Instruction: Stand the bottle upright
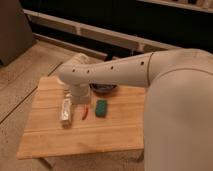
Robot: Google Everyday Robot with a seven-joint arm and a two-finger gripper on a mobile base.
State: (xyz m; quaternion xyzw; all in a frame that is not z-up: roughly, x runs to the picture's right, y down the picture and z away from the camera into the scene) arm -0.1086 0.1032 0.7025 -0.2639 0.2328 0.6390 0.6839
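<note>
The bottle (65, 112) is a slim whitish plastic bottle lying on its side on the left part of the wooden table (60, 140), its long axis running toward and away from the camera. My gripper (76, 99) hangs down from the white arm (115, 70) just beyond and slightly right of the bottle's far end, well above the table top. It holds nothing that I can see.
A thin red chili-shaped item (85, 113) lies just right of the bottle. A green block (101, 107) lies right of that. A dark bowl-like object (104, 89) sits behind the block, partly under the arm. The table stands on a speckled floor.
</note>
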